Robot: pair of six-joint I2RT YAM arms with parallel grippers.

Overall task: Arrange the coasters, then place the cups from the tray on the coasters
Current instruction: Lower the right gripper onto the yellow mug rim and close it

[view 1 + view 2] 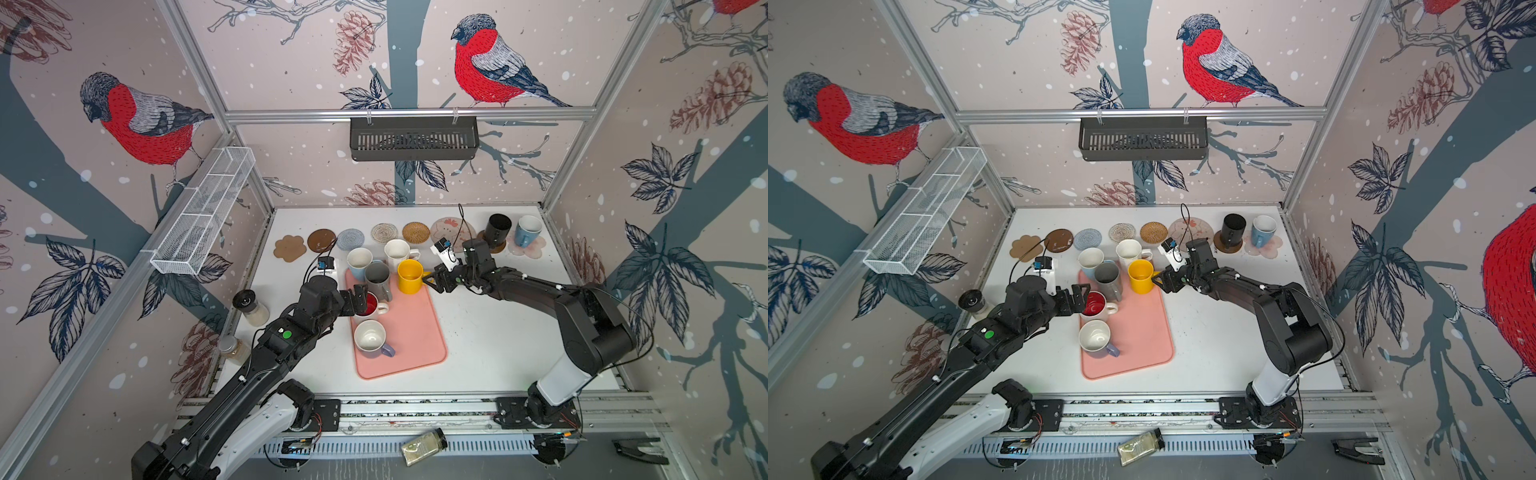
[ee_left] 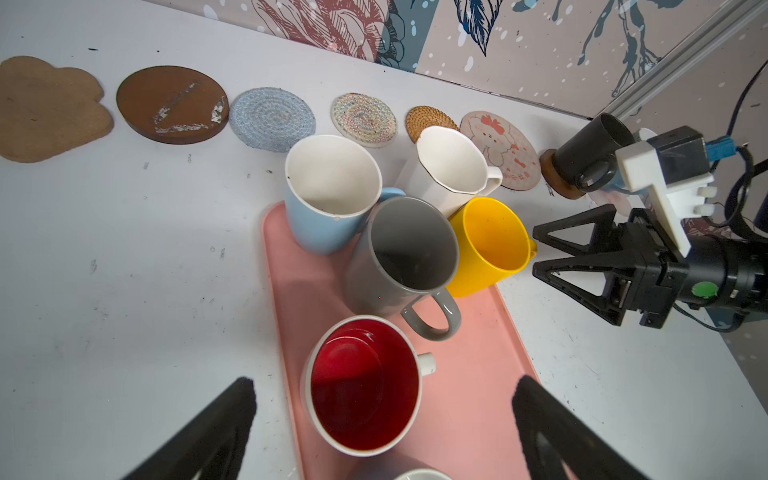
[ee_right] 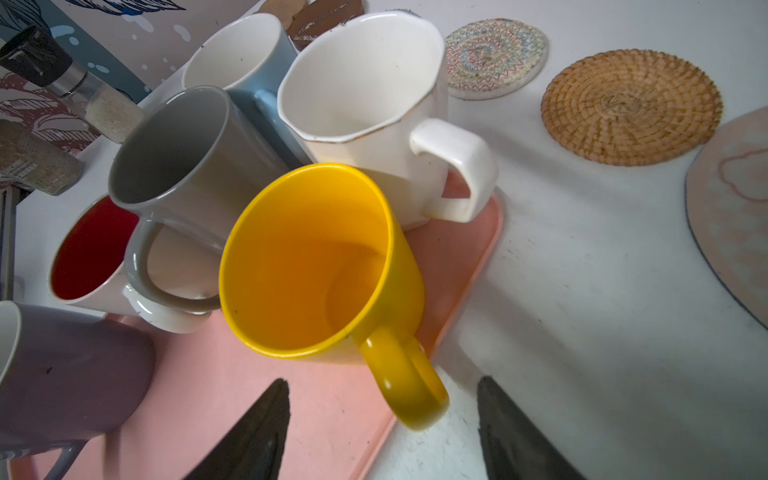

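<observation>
**Tray and cups.** Six cups crowd the tray (image 1: 419, 332). We find the light blue cup (image 1: 360, 262) and the white cup (image 1: 397, 252) at its far end. The grey cup (image 1: 379, 280) and the yellow cup (image 1: 410, 276) stand just in front of them. Next comes the red-lined cup (image 1: 370, 307) and, nearest the arm bases, the lavender cup (image 1: 372, 338).

**Grippers.** The right gripper (image 3: 383, 381) is open, its jaws standing either side of the yellow cup's handle with a gap on each side. The grey cup stands just beside the yellow cup's opposite flank, and the white cup right behind it. The left gripper (image 2: 384, 384) is spread wide around the red-lined cup without touching it; the grey cup's handle points toward that cup.

**Coasters.** Along the far edge of the table (image 1: 498, 340) we see a row: paw-shaped coaster (image 1: 289, 248), brown disc (image 1: 321, 240), blue-grey round (image 1: 350, 240), cream round (image 1: 384, 232), rattan round (image 1: 416, 232) and pink cartoon round (image 1: 451, 232), all bare. The black cup (image 1: 498, 230) covers most of a second brown disc (image 1: 498, 249). The blue cup (image 1: 528, 230) covers most of the pink flower coaster (image 1: 536, 251).

**Surroundings.** Two spice jars (image 1: 251, 307) stand at the table's left edge; a third jar (image 1: 424, 446) lies below the front rail.

**Hidden or unclear.** In the left wrist view the lavender cup is cut off at the frame edge, and the right arm's camera mount (image 2: 660, 174) hides most of the blue cup. We cannot tell whether the white cup's base sits wholly on the tray.
</observation>
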